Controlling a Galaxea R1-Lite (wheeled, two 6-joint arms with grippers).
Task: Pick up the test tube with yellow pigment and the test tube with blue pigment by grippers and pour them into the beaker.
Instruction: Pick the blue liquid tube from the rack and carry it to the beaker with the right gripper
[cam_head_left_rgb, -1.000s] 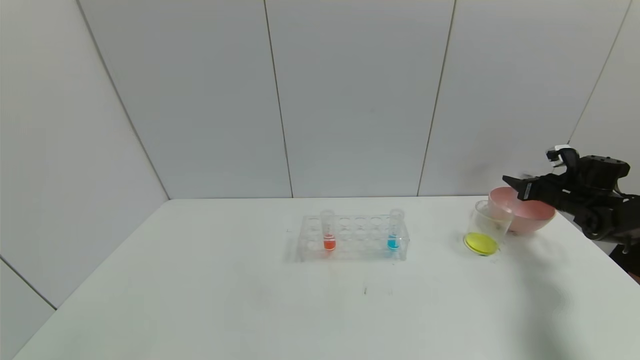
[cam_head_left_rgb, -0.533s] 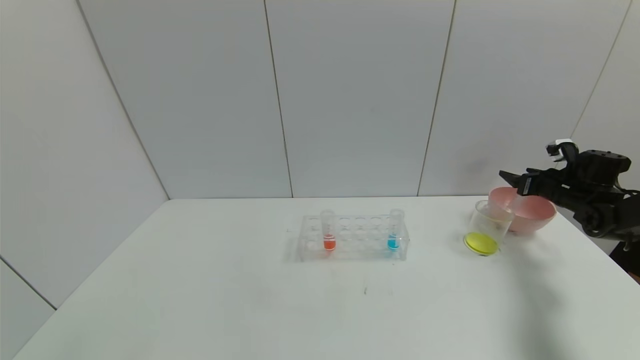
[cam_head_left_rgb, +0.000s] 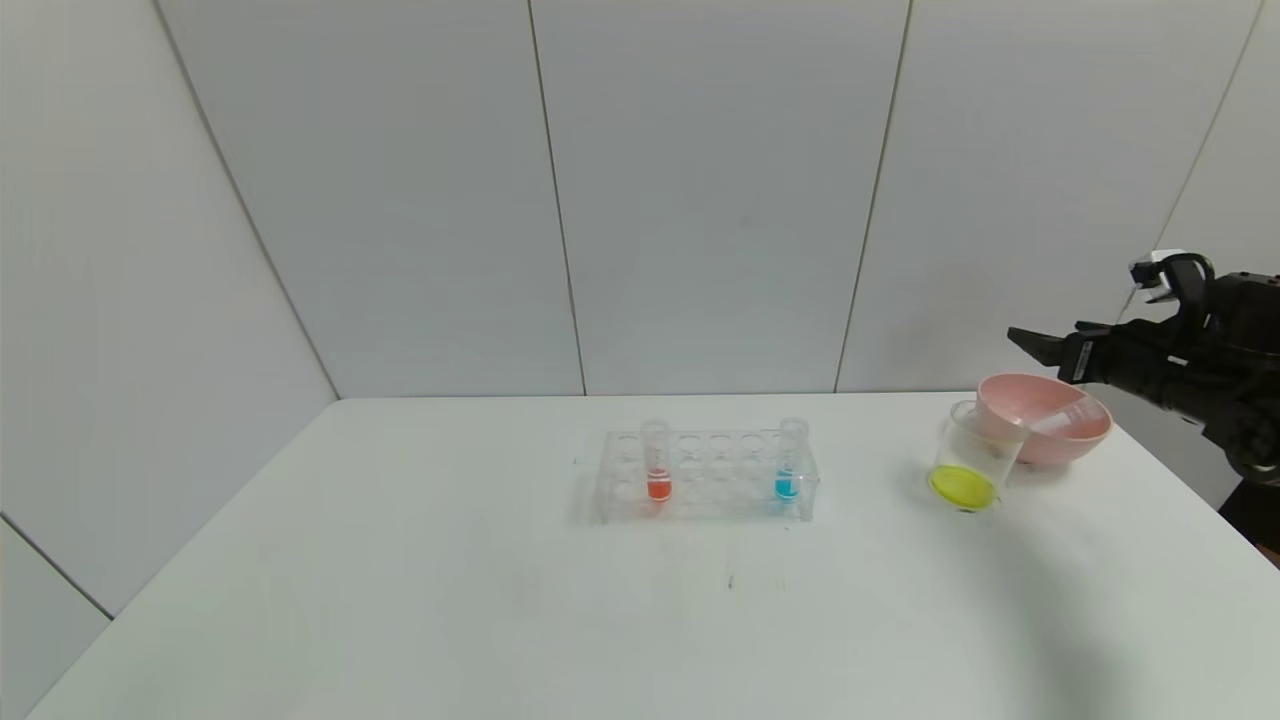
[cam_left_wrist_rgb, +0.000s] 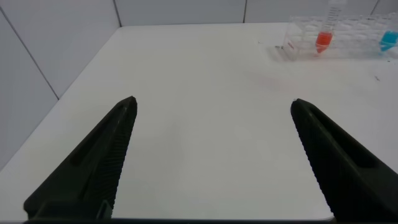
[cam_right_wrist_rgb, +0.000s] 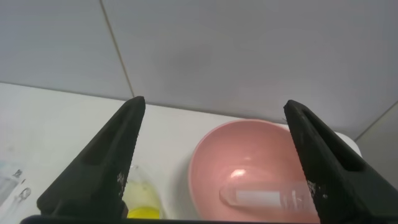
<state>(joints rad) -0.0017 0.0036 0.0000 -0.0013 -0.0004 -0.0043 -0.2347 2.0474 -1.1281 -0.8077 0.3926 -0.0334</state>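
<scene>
Above the counter's (cam_head_left_rgb: 500, 600) far right corner, the black two-fingered right gripper (cam_head_left_rgb: 1035, 348) hangs in the air over the pink bowl (cam_head_left_rgb: 1045, 418), its jaws spread wide and holding nothing. Inside that bowl lies a small clear round-bottomed test tube (cam_right_wrist_rgb: 267, 198), on its side and seemingly emptied; the yellow pigment sits as a bright layer at the base of the small clear beaker (cam_head_left_rgb: 972, 468), which stands touching the bowl on its near left side. The identical clear test tube with cyan-blue liquid (cam_head_left_rgb: 789, 462) stands upright at the right end of the clear plastic tube rack (cam_head_left_rgb: 705, 478), near the middle of the counter toward its far edge; a third tube with orange-red liquid (cam_head_left_rgb: 656, 465) stands at the rack's left end. The left gripper (cam_left_wrist_rgb: 211, 155) is parked low over the counter's left side, jaws released and empty.

The blue pour is judged to be what remains. The risks: an arm travelling low from the right corner could clip the light beaker or the bowl beside it and spill the yellow; a grasp aimed badly could tip the rack or close on the wrong, orange-red tube. Room is generous between rack and beaker and along the whole near edge, while the right edge is crowded.
</scene>
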